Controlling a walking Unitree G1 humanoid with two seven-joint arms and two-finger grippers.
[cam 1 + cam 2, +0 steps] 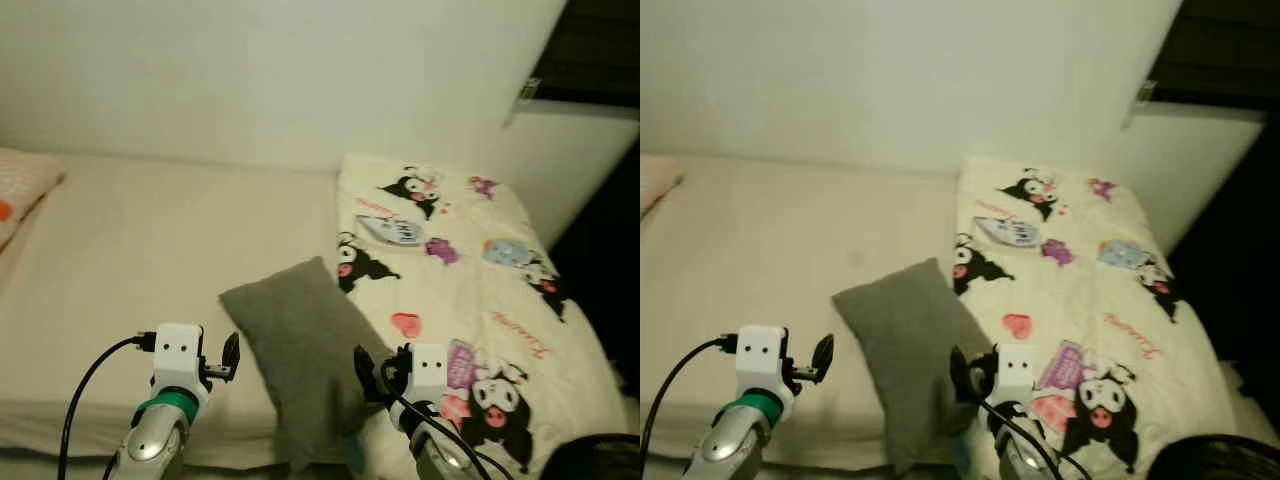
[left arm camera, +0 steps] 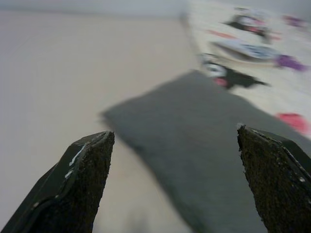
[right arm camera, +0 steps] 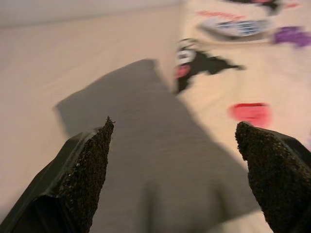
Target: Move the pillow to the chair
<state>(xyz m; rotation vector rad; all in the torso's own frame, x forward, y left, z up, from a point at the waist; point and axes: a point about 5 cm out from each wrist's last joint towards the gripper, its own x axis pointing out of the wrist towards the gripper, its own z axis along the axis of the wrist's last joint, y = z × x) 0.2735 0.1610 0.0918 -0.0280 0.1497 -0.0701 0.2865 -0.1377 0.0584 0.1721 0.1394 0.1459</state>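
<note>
Head views: grey pillow (image 1: pixel 300 350) lies on the bed (image 1: pixel 150 260), its right edge on a cartoon blanket (image 1: pixel 470 290). Left gripper (image 1: pixel 232 355) hovers just left of pillow, right gripper (image 1: pixel 365 372) over its lower right corner.

L wrist: fingers (image 2: pixel 82 179) wide apart, pillow ahead btwn them, not touched.

R wrist: fingers (image 3: pixel 85 170) apart too, pillow right below, blanket beside.
</note>
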